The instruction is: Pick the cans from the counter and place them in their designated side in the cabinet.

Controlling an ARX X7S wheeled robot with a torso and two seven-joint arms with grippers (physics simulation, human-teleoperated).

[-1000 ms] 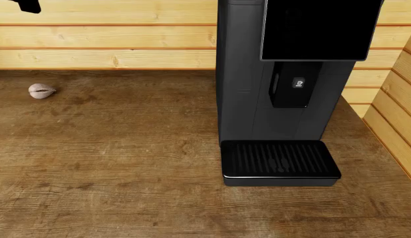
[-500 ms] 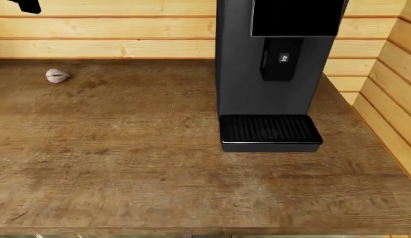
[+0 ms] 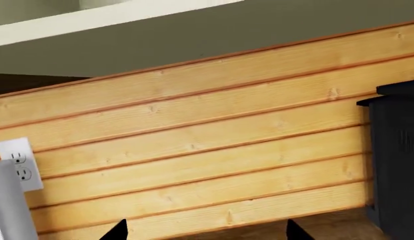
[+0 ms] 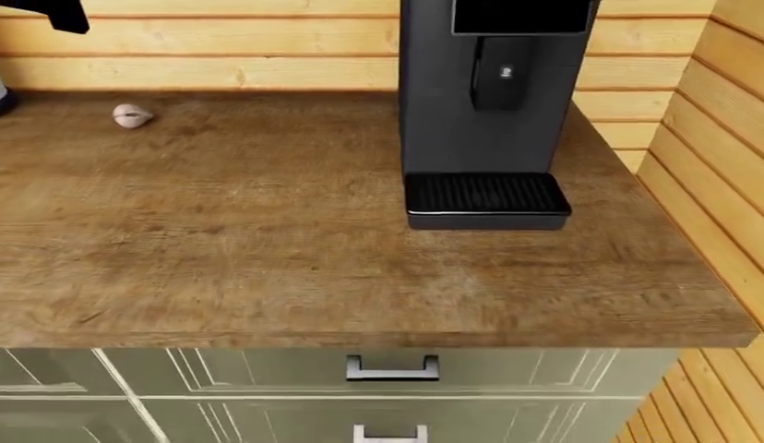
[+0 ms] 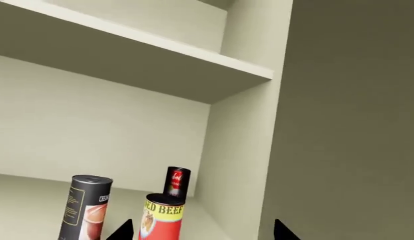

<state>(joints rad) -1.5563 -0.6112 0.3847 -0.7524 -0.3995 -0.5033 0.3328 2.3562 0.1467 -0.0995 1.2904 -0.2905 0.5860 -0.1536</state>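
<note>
I am seeing both cans, red beef can (image 5: pixel 161 220) and grey tin (image 5: pixel 85 206), shelved; right tool (image 5: pixel 200 231) open, empty, withdrawing straight advisable.

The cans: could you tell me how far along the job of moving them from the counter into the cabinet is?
Nearly done, it seems. Both cans, the red can and the taller dark can, stand on a cabinet shelf beside a small red bottle. The counter holds a garlic bulb, the coffee machine and a grey object at the far left. Neither hand holds anything visible. Whether each sits on its designated side cannot be told.
</note>
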